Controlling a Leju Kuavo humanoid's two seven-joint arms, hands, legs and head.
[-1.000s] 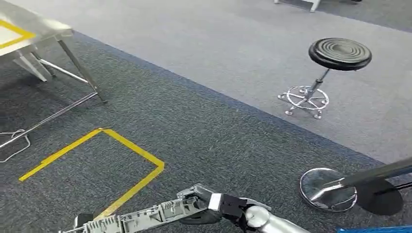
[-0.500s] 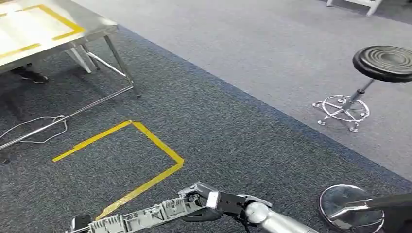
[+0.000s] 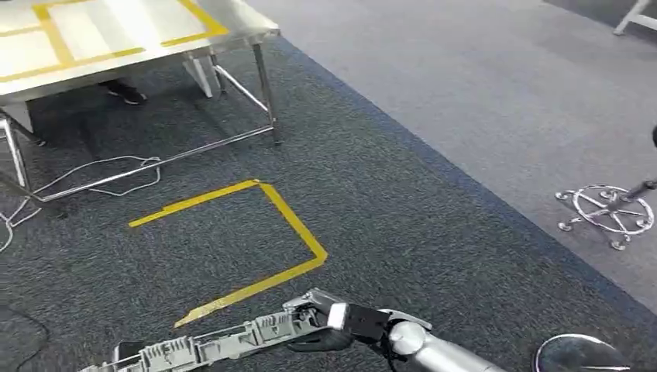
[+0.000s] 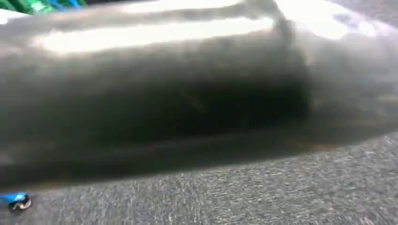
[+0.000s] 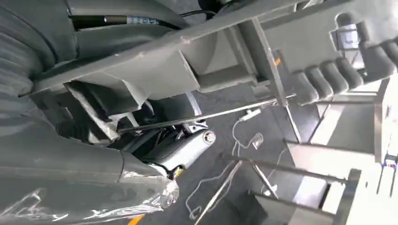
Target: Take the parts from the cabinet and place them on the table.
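Observation:
A long grey ribbed plastic part [image 3: 209, 346] lies across the bottom of the head view, pointing left. My right hand [image 3: 331, 328] grips its right end, with the silver arm coming in from the lower right. In the right wrist view the same part [image 5: 187, 61] runs across the picture, with dark fingers [image 5: 328, 77] curled over its edge. The steel table [image 3: 116, 39], marked with yellow tape, stands at the far left above dark carpet. The left wrist view is a blur of grey and dark.
A yellow tape outline [image 3: 298, 232] marks the carpet between me and the table. Loose cables [image 3: 101, 167] lie under the table by its legs [image 3: 267, 101]. A stool's chrome base [image 3: 612, 209] sits at the right, and a round metal foot [image 3: 577, 356] at the lower right.
The whole picture has slid to the right, so the camera has turned left. The table now takes up more of the view and the stool seat has left it. My right hand still holds the part.

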